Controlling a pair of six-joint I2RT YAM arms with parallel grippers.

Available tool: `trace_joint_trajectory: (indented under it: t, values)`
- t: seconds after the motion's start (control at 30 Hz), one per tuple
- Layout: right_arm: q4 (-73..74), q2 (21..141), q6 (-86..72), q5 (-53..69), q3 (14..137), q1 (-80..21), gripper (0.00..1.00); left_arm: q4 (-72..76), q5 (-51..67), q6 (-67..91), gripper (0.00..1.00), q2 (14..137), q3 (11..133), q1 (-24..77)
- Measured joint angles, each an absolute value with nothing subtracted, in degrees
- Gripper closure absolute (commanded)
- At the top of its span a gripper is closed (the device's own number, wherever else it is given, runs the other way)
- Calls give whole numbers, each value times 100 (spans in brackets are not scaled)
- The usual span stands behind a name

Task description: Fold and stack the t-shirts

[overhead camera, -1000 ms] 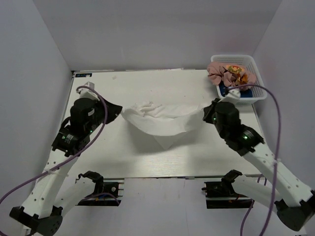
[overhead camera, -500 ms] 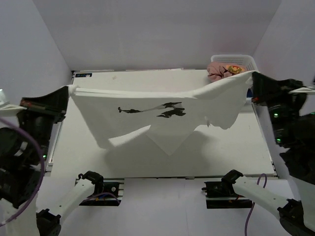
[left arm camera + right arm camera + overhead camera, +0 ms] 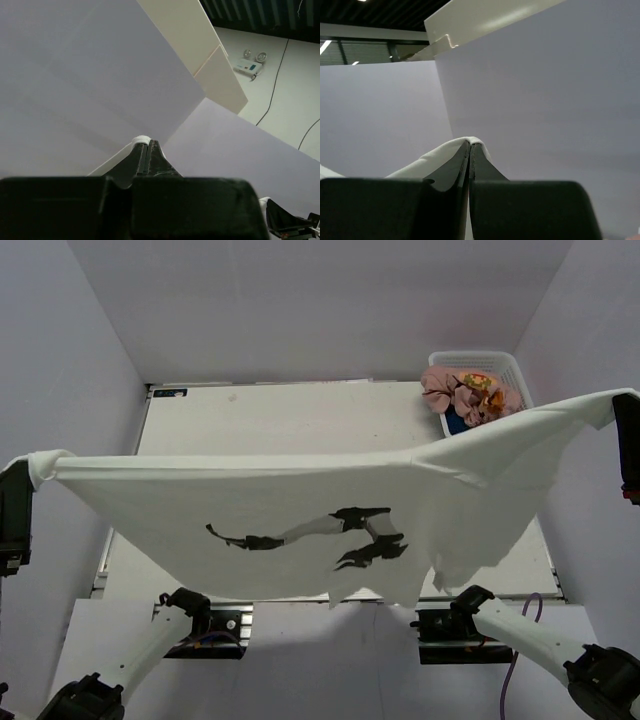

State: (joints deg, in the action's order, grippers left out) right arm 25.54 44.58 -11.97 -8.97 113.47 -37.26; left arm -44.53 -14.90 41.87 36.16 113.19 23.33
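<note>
The white t-shirt (image 3: 270, 510) hangs stretched wide and high above the table between my two grippers, with a dark print near its lower middle. My left gripper (image 3: 22, 480) is shut on its left corner at the left edge of the top view; the wrist view shows the cloth (image 3: 140, 140) pinched at the fingertips. My right gripper (image 3: 625, 415) is shut on its right corner at the right edge; cloth (image 3: 445, 152) wraps its tips. The pink t-shirt (image 3: 455, 390) with a yellow-orange print and the navy t-shirt (image 3: 458, 422) lie in the basket.
A white mesh basket (image 3: 510, 370) stands at the table's back right corner. The white table (image 3: 290, 420) shows beyond the raised shirt. Grey walls enclose the left, back and right. Both wrist cameras point up at walls and ceiling.
Both grippers have lifted and pulled far apart, raising the white t-shirt from a crumpled strip hanging above the table into a wide spread sheet held high, close to the top camera.
</note>
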Motion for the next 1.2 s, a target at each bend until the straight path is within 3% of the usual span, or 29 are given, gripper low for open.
trace_joint_trajectory:
  t: [0.2, 0.4, 0.57, 0.73, 0.77, 0.8, 0.83, 0.87, 0.9, 0.93, 0.97, 1.1, 1.2]
  values:
    - [2239, 4480, -991, -779, 11080, -3732, 100, -4431, -1347, 4134, 100, 3658, 11225, 2300]
    - [1321, 4840, -543, -1929, 9813, -3736, 100, -4027, -1697, 4165, 100, 3756, 9922, 2316]
    - [408, 6106, -257, -2853, 8680, -3636, 100, -3896, -2587, 4550, 100, 4845, 8792, 2331]
    - [266, 8200, -462, -2762, 8385, -3070, 100, -3846, -3301, 5043, 100, 6792, 7817, 2115]
    - [281, 8527, -558, -2685, 8357, -2928, 100, -3863, -3376, 5113, 97, 7201, 7765, 2032]
    - [281, 8897, -674, -2574, 8357, -2768, 100, -3865, -3415, 5162, 86, 7616, 7728, 1922]
    - [233, 9242, -775, -2432, 8359, -2611, 100, -3881, -3433, 5190, 65, 8029, 7717, 1789]
    - [215, 9564, -878, -2281, 8361, -2447, 100, -3868, -3435, 5212, 28, 8412, 7756, 1634]
    - [257, 9902, -972, -2145, 8403, -2305, 49, -3879, -3441, 5207, 15, 8814, 7854, 1490]
    - [285, 10204, -1081, -2008, 8512, -2189, 10, -3894, -3452, 5218, 6, 9271, 8001, 1337]
    - [294, 10536, -1144, -1859, 8654, -2080, 10, -3968, -3454, 5207, 1, 9710, 8239, 1225]
    - [600, 11544, -1197, -1385, 9369, -1815, 10, -4178, -3345, 5030, 1, 11330, 9432, 880]
    - [707, 11577, -1201, -1098, 9373, -1831, 10, -4202, -3208, 4766, 1, 11596, 9566, 832]
